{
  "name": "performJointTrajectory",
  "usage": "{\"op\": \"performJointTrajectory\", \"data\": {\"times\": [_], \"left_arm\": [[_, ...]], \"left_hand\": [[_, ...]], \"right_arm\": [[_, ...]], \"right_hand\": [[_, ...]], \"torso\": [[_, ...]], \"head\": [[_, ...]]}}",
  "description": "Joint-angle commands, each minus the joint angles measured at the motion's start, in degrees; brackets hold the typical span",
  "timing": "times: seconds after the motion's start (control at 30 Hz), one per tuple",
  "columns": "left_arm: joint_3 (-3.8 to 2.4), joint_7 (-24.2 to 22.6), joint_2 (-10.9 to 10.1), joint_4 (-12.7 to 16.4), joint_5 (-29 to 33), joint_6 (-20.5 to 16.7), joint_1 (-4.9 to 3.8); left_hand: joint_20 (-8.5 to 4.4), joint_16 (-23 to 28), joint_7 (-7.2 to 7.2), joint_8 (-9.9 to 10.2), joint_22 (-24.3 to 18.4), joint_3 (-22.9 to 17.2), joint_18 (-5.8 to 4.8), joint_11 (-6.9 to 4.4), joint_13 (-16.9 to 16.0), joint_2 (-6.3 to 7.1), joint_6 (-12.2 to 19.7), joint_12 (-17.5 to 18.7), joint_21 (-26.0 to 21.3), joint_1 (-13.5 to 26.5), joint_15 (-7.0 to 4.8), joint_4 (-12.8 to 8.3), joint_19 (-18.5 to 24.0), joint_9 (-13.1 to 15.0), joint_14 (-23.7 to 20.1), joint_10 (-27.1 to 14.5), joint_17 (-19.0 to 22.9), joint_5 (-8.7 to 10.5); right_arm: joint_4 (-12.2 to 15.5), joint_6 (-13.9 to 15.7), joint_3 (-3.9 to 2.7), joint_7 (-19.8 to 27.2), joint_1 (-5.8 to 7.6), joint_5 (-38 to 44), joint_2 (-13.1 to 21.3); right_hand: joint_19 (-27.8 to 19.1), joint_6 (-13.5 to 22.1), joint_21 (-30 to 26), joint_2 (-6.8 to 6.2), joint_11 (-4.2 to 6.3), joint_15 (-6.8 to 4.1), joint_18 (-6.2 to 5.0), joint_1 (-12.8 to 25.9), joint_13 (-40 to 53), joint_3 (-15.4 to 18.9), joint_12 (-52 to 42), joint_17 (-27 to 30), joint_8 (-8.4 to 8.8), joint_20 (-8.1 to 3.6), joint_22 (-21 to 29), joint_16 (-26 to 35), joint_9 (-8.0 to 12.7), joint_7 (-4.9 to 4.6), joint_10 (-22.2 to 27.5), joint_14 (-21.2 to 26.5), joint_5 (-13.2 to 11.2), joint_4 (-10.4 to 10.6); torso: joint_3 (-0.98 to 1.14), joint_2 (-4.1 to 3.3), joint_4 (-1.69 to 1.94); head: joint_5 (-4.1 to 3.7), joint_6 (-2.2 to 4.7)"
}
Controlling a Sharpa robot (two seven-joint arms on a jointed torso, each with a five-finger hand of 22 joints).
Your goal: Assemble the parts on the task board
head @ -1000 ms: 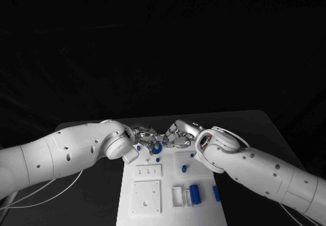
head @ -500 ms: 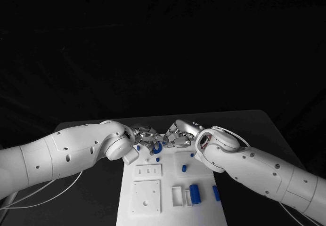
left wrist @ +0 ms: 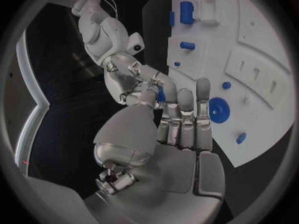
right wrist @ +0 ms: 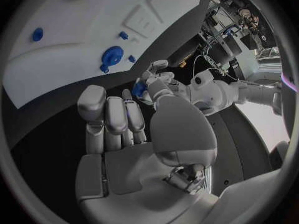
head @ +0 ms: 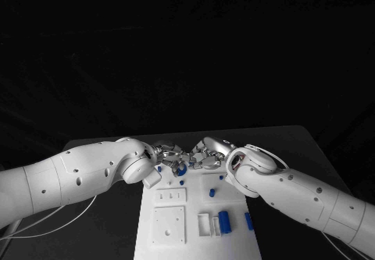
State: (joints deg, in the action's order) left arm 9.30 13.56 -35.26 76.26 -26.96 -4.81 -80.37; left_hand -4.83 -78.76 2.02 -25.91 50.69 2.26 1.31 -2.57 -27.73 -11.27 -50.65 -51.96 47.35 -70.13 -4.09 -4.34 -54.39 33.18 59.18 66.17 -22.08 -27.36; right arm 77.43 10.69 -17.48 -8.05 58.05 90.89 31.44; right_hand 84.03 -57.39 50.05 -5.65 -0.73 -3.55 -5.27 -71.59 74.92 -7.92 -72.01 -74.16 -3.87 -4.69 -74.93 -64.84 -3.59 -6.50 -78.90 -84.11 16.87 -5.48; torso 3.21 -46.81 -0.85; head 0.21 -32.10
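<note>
Over far end of board [head: 195, 246], bringing left hand [head: 162, 155] and right hand [head: 205, 157] together fingertip to fingertip, w/ small blue part [left wrist: 161, 93] sitting btwn them, clear of board surface. Touching part from both sides; not possible to tell which hand is actually bearing the grip, so calling each hand's hold unclear rather than guessing.

Judging part as light, stiff, moulded plastic: smooth, prob. slippery against metal fingers, not fragile, but small enough to twist or pop out under uneven squeeze. Best taking it by its sides in a fingertip pinch, leaving one end free for seating into board. Needing little force, since alignment matters more than strength.

Reaching in w/ both forearms from near corners of board, wrists turned inward toward its centre line. Holding left fingers [left wrist: 185, 115] bent and packed side by side, aimed at opposite hand. Holding right fingers [right wrist: 111, 119] much the same, curled in a row, tips close under part [right wrist: 138, 88]. Curling opposite hand's fingertips around part in each wrist view.

Leaving round blue disc [left wrist: 219, 109] seated on board just beside the hands, and other blue pieces, incl. peg [head: 211, 192] and cylinder [head: 224, 222], lying further toward near end of board.
</note>
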Motion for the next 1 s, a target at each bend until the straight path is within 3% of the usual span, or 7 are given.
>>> {"op": "performJointTrajectory", "data": {"times": [0.03,0.1,0.3,0.6,0.77,1.0], "left_arm": [[-0.04,-0.7,0.02,0.13,-0.89,-0.59,-0.06],[-0.04,-0.16,-0.04,0.1,-1.19,-0.93,-0.06],[0.04,2.25,-0.46,-0.02,-2.2,-1.8,-0.06],[0.41,7.07,-1.68,0.05,-4.32,-2.6,-0.05],[0.82,9.11,-2.32,0.08,-5.97,-3.28,-0.04],[2.42,12.75,-3.18,1.0,-11.51,-5.53,-0.02]], "left_hand": [[-0.25,-0.1,-1.48,-5.3,0.36,-3.35,0.3,-0.1,-0.1,0.29,-2.17,-0.09,0.16,1.23,-0.07,-3.5,-0.38,15.82,0.73,0.62,-0.22,-0.48],[-0.37,0.0,-1.59,-4.86,0.88,-3.77,0.22,-0.26,-0.25,0.33,-2.75,0.02,0.02,1.94,-0.19,-4.2,-0.59,16.4,1.06,1.06,-0.52,-0.72],[-0.74,0.12,-1.99,-4.42,1.4,-3.71,0.2,-0.65,-0.27,0.69,-4.17,0.32,0.03,2.4,-0.56,-4.77,-1.24,16.45,1.98,2.22,-0.85,-1.5],[-1.15,1.1,-2.29,-2.9,2.34,-3.45,0.06,-0.95,-0.51,0.72,-5.89,1.57,-0.64,3.09,-0.93,-5.73,-2.25,16.58,3.26,3.7,-1.7,-1.64],[-1.51,1.83,-2.67,-1.92,2.76,-2.88,0.05,-1.33,-0.51,0.85,-7.49,2.48,-1.05,3.22,-1.33,-5.99,-3.3,16.13,4.57,5.16,-2.13,-1.55],[-2.54,3.87,-3.8,0.06,3.11,-1.77,-0.21,-2.25,-2.09,1.41,-12.06,4.83,-2.32,3.63,-2.38,-6.53,-6.43,16.77,8.23,9.33,-4.19,-2.18]], "right_arm": [[-0.02,2.25,0.01,0.57,-0.02,0.54,0.14],[0.05,3.11,0.01,0.78,-0.03,0.52,0.38],[0.55,5.4,0.02,1.53,-0.26,-0.05,1.91],[2.23,7.05,0.02,3.0,-1.23,-2.56,6.57],[2.17,8.05,0.02,4.11,-1.55,-5.14,8.72],[0.49,9.1,-0.03,5.19,-1.68,-9.88,10.36]], "right_hand": [[1.09,4.11,-0.56,-0.15,-0.28,0.58,-0.62,-0.82,3.73,1.45,0.62,0.19,0.45,0.6,-5.8,0.31,0.19,-0.47,0.58,-0.07,-0.06,0.86],[1.11,6.38,-0.73,-0.25,-0.45,0.71,-0.71,-1.2,3.55,1.98,0.69,0.23,0.55,0.74,-5.8,0.32,0.28,-0.7,0.75,-0.04,-0.11,1.31],[1.06,8.36,-1.84,-0.81,-0.62,0.86,-0.94,-1.74,2.7,3.43,1.21,0.71,0.66,0.95,-5.63,0.83,0.36,-0.89,1.44,0.21,0.35,2.69],[1.08,7.37,-2.76,-1.01,-0.55,0.82,-0.98,-2.25,2.09,3.88,1.4,1.08,0.59,0.95,-5.54,1.16,0.31,-0.79,1.71,0.3,1.27,3.19],[1.06,6.49,-3.15,-0.79,-0.47,0.77,-1.01,-2.32,1.87,3.63,1.58,1.26,0.56,0.9,-5.46,1.39,0.28,-0.71,1.79,0.31,2.09,3.17],[1.02,5.82,-4.01,-0.69,-0.38,0.69,-1.06,-2.23,1.51,3.02,1.95,1.6,0.56,0.83,-5.28,1.83,0.27,-0.65,2.0,0.34,3.52,2.8]], "torso": [[0.03,0.03,0.02],[0.06,0.03,0.06],[0.16,0.09,-0.03],[0.15,0.14,-0.03],[0.26,0.29,-0.07],[0.62,0.93,-0.11]], "head": [[-0.07,-0.06],[-0.06,-0.1],[0.28,-0.24],[0.88,-0.6],[1.19,-0.95],[1.72,-2.26]]}}
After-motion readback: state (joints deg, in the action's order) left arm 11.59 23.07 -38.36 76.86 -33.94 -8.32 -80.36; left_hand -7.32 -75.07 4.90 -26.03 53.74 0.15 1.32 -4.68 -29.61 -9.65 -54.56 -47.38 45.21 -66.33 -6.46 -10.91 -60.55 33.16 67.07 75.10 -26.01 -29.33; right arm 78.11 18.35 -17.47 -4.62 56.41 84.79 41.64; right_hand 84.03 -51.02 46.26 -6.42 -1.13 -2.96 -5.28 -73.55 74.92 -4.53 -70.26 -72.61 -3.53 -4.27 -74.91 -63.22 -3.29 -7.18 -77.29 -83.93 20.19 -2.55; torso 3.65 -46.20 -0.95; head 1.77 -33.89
